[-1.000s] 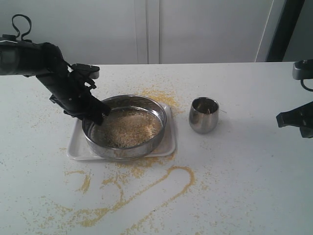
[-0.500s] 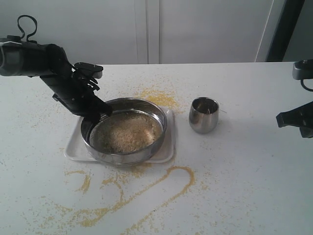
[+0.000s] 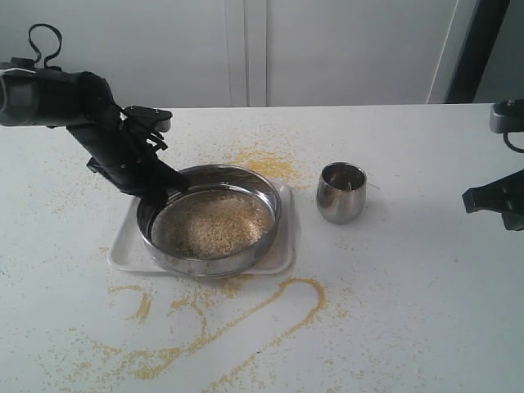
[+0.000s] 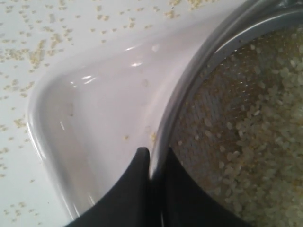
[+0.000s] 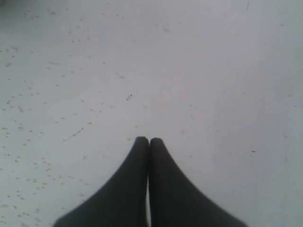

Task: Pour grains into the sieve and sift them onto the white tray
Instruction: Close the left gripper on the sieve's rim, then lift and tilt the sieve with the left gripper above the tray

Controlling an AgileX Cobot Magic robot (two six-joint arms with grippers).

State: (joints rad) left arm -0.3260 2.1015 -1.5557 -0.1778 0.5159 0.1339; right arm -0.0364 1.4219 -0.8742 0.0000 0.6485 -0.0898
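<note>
The round steel sieve [image 3: 262, 191] sits over the white tray [image 3: 124, 242], with a pale heap of grains [image 3: 211, 224] spread on its mesh. My left gripper [image 3: 162, 190] is shut on the sieve's left rim. In the left wrist view the two black fingers pinch the sieve's wall [image 4: 189, 94], one outside over the white tray [image 4: 90, 118] and one inside over the grains [image 4: 251, 142]; my left gripper [image 4: 155, 152] shows at the rim. My right gripper [image 3: 475, 199] hangs at the far right; in its wrist view my right gripper [image 5: 149, 140] is shut and empty over bare table.
A small shiny steel cup [image 3: 341, 191] stands right of the tray. Yellow granules lie scattered on the table, in a patch behind the sieve [image 3: 266, 164] and in curved trails in front [image 3: 246, 315]. A wall rises behind the table.
The left gripper has closed on the sieve's rim; the sieve has stayed in nearly the same place over the tray. The grain heap has spread a little. The right arm has not moved.
</note>
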